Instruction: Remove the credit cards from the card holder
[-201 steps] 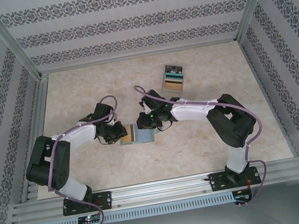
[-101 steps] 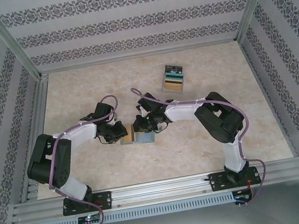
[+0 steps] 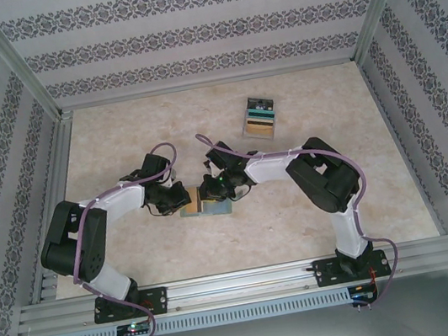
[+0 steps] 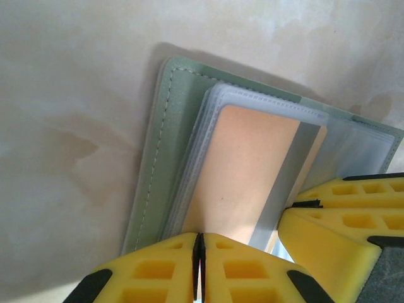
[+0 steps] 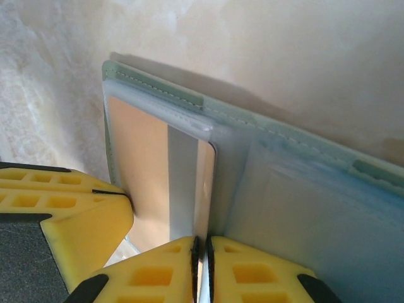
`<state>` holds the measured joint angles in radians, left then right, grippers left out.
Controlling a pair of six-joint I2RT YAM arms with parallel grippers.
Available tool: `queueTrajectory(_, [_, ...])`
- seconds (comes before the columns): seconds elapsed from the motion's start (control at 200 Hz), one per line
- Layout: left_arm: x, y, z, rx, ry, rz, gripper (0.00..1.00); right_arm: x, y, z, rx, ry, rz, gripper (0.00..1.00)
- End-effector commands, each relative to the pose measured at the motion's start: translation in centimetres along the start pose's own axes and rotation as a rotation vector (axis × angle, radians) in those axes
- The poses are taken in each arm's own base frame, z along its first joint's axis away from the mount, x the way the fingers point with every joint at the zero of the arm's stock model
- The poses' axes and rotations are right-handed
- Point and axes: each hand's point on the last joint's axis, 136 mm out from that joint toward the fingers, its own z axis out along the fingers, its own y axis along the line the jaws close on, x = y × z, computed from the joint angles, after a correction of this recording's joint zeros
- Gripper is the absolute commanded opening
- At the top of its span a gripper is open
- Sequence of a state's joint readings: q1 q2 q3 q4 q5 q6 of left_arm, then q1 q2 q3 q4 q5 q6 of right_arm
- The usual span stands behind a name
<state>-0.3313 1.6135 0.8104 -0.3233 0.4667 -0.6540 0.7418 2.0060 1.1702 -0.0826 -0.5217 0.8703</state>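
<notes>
On table (image 3: 116,134): holder (image 3: 216,210) lies open between both grippers; left gripper (image 4: 199,265) closed on its left half, apparently pinning it; right gripper (image 5: 202,262) pinched shut on tan card (image 4: 246,170), likely to draw it out. Freed pile (image 3: 260,118) sits well beyond holder.

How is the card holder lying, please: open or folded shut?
Open: the card holder lies spread flat, clear sleeves and a tan card facing up.
</notes>
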Motion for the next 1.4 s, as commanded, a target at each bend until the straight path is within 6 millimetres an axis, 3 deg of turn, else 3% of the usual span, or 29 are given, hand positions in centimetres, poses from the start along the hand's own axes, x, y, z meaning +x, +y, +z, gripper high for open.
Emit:
queueTrajectory(0.0, [0.6, 1.2, 0.9, -0.019, 0.036, -0.031, 0.12, 0.6, 0.3, 1.2, -0.023, 0.042, 0.017, 0.16])
queueTrajectory(0.21, [0.8, 1.0, 1.0, -0.004, 0.042, -0.035, 0.11, 0.6, 0.7, 1.4, -0.049, 0.048, 0.019, 0.15])
queueTrajectory(0.355, [0.9, 1.0, 1.0, -0.001, 0.047, -0.037, 0.09, 0.6, 0.9, 1.3, -0.063, 0.048, 0.017, 0.00])
queueTrajectory(0.789, [0.6, 2.5, 0.2, -0.079, 0.020, -0.051, 0.07, 0.5, -0.9, -1.0, -0.055, -0.004, 0.048, 0.00])
queueTrajectory(1.099, [0.2, 2.4, -0.4, -0.074, -0.006, -0.057, 0.08, 0.4, -0.1, -1.2, -0.078, -0.006, 0.030, 0.00])
queueTrajectory(1.244, [-0.9, 0.9, -2.1, -0.010, -0.101, -0.041, 0.11, 0.2, 0.4, -1.3, -0.080, -0.010, 0.024, 0.13])
queueTrajectory(1.394, [-1.5, 0.0, -3.0, 0.014, -0.119, -0.029, 0.14, 0.0, 1.0, -1.4, -0.088, -0.013, 0.017, 0.16])
